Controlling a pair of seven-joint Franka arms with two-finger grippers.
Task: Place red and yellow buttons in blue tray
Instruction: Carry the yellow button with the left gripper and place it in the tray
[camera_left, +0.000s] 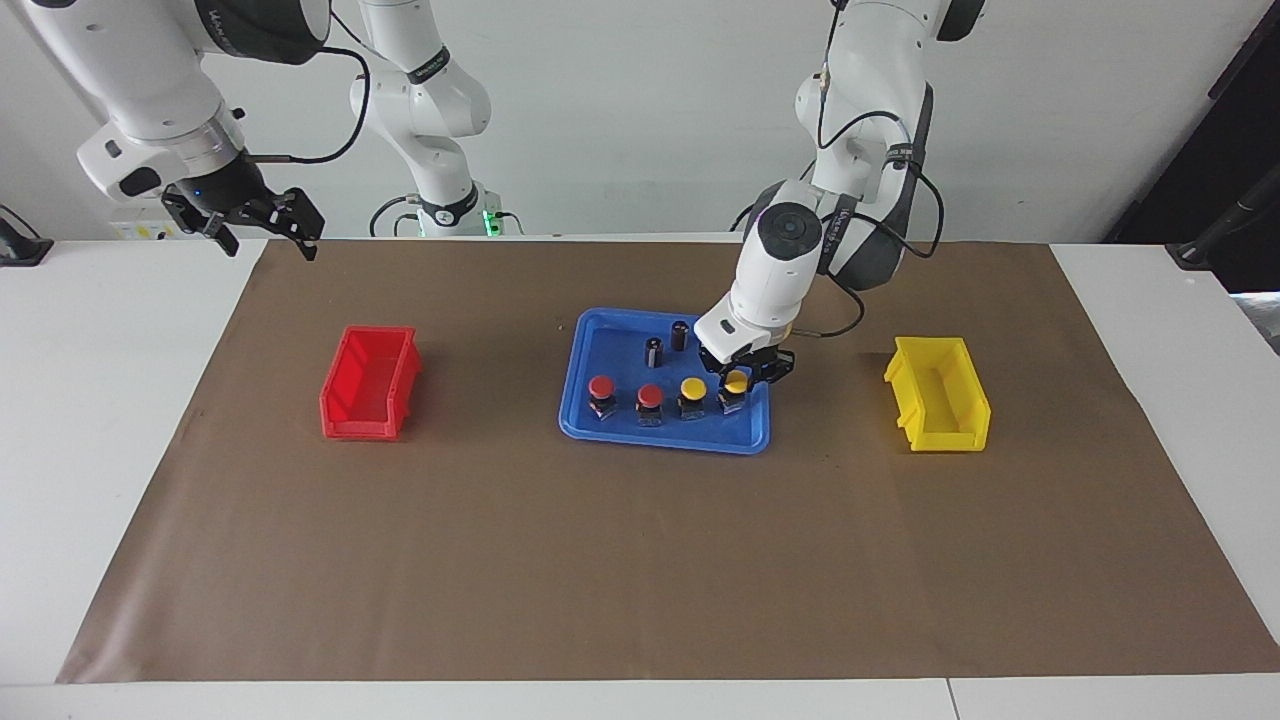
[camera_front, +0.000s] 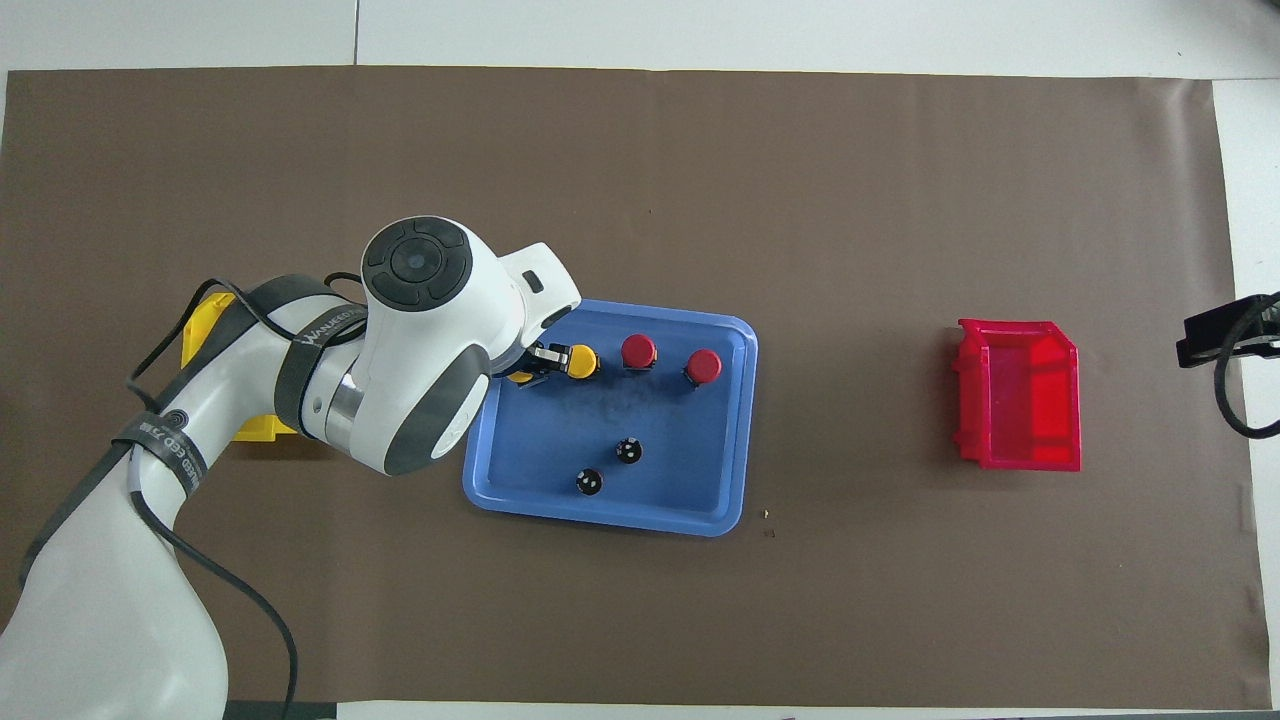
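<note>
The blue tray (camera_left: 660, 441) (camera_front: 600, 515) lies mid-table. Two red buttons (camera_left: 601, 387) (camera_left: 650, 397) and a yellow button (camera_left: 692, 388) stand in a row in it, at the side farther from the robots. My left gripper (camera_left: 742, 378) (camera_front: 535, 365) is low over the tray's end toward the left arm, shut on a second yellow button (camera_left: 737, 382). That button sits in line with the row, beside the other yellow one. In the overhead view the arm hides most of it. My right gripper (camera_left: 262, 225) waits open, raised at the right arm's end of the table.
Two dark capless cylinders (camera_left: 653, 352) (camera_left: 680, 335) stand in the tray, nearer to the robots. A red bin (camera_left: 368, 383) sits toward the right arm's end and a yellow bin (camera_left: 938, 393) toward the left arm's end. Brown paper covers the table.
</note>
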